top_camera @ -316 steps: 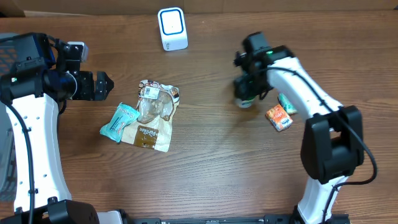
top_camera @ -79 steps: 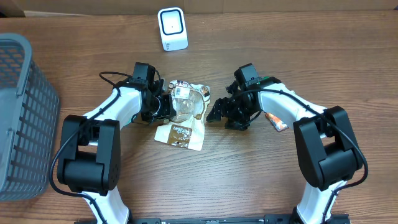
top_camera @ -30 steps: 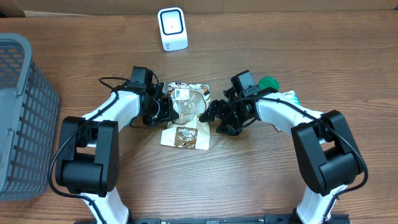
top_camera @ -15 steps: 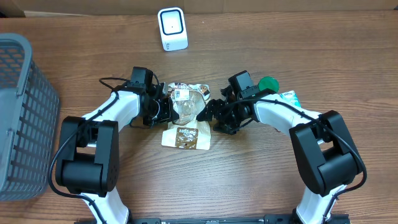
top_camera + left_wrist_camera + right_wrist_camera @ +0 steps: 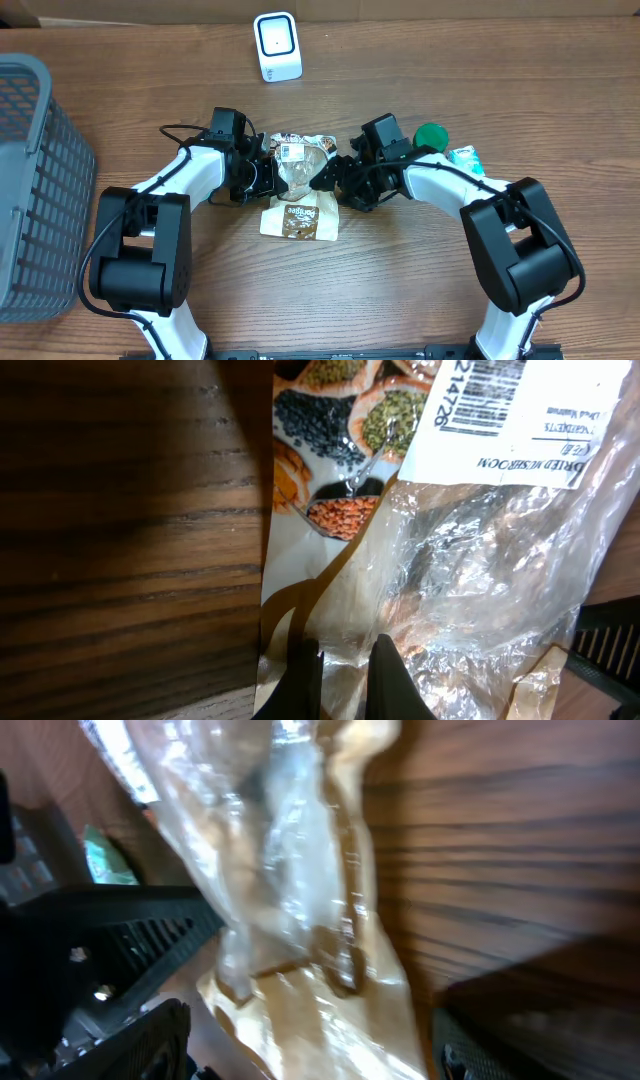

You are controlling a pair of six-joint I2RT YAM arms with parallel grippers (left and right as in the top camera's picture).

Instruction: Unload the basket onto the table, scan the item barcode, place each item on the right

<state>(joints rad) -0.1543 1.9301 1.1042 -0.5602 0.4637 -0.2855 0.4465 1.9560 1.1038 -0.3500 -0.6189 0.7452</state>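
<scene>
Overhead gives you the layout: the bag (image 5: 300, 190) lies flat on the table (image 5: 400, 290) mid-scene, with an arm meeting it from each side. The scanner (image 5: 277, 46) stands well apart at the far edge and the basket (image 5: 40, 180) sits at the left. A green cap (image 5: 431, 135) and a teal packet (image 5: 466, 157) lie to the right, just past the right arm.

Only the wrist cameras show you the grips. In the left wrist view, the left gripper (image 5: 345, 678) is pinched narrow on the bag's clear film near its left edge, its fingers (image 5: 300, 675) almost together with plastic between them. In the right wrist view, the right gripper (image 5: 320, 1050) stands wide, one finger in each lower corner of the frame. The bag's crumpled right edge runs up between them (whether either finger touches it, you cannot tell).

The bag itself has a crinkled clear window in the middle and tan paper around it, printed with bowls of beans and lentils. A white label (image 5: 510, 415) faces up — the left wrist camera shows its barcode, while overhead it is only a small white patch at the bag's far end.
</scene>
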